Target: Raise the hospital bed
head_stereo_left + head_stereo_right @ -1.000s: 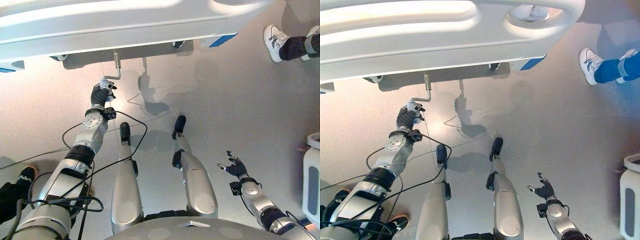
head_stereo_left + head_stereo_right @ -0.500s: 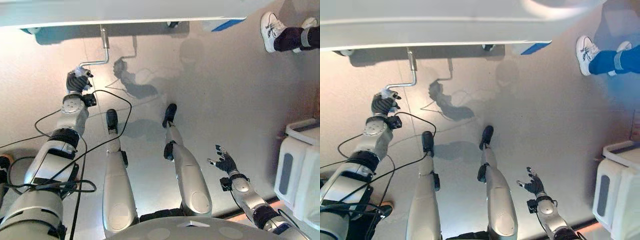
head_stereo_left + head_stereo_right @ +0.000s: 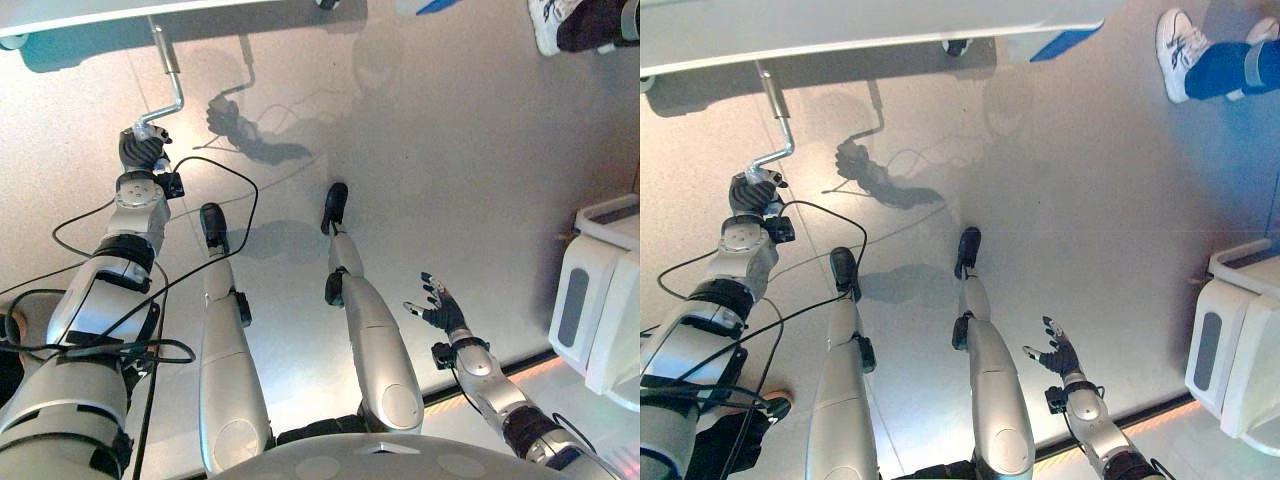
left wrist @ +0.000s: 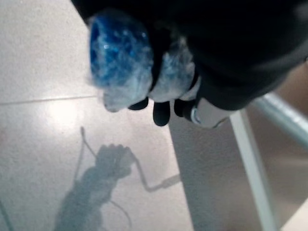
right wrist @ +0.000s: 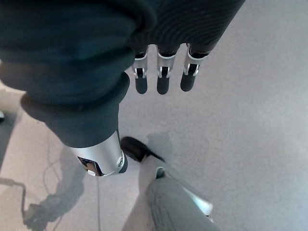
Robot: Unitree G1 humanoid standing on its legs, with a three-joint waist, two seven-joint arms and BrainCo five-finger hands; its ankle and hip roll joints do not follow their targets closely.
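Note:
The white hospital bed [image 3: 90, 12] spans the top of the eye views. A bent metal crank [image 3: 168, 80] hangs from its underside, ending in a plastic-wrapped handle [image 4: 120, 53]. My left hand [image 3: 140, 150] is shut on that handle, fingers curled round it. My right hand [image 3: 436, 306] hangs open at the lower right, away from the bed, fingers spread over bare floor.
A white cabinet or machine [image 3: 598, 300] stands at the right edge. A person's shoe [image 3: 1180, 45] and trouser leg show at the top right. An orange-lit floor strip [image 3: 500, 375] runs along the lower right.
The camera has tilted, so the bed has slid up mostly out of the picture. My left hand stays shut on the crank handle, and the crank arm now angles differently. The right hand has hardly moved.

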